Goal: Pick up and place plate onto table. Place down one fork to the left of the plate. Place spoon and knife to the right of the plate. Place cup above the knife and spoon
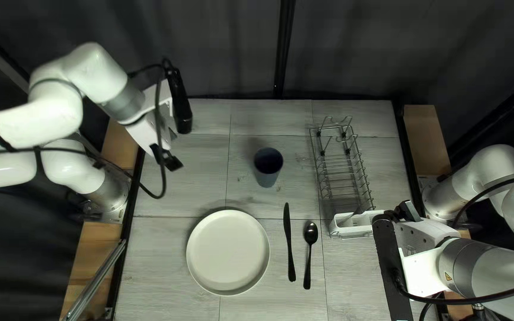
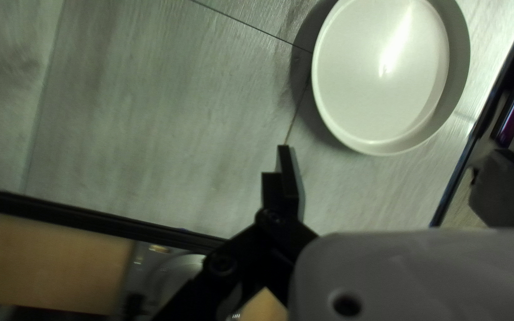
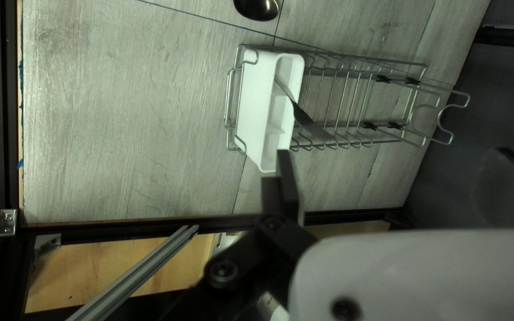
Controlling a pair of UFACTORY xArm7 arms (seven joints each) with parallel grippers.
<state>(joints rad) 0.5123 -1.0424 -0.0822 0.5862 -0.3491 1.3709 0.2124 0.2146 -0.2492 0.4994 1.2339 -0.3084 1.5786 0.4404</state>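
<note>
Top left view: plate (image 1: 228, 252) lower centre on the worktop (image 1: 172, 200), knife (image 1: 289, 243) and spoon (image 1: 309, 254) just right of it, cup (image 1: 267, 166) above them. Left arm (image 1: 56, 111) upper left, right arm (image 1: 471, 263) lower right, jaws of both released and empty.

Left wrist view: the plate lies ahead of the jaws, apart.

Right wrist view: fork (image 3: 304, 118) leans in the white holder (image 3: 261, 111) at the rack's (image 3: 359, 107) end, just ahead of the jaws. Only the fork step looks left. Next, lift it free and carry it across the plate.

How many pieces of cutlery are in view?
3: a knife just right of the plate, a spoon beside it, a fork in the white holder; others may hide there.
</note>
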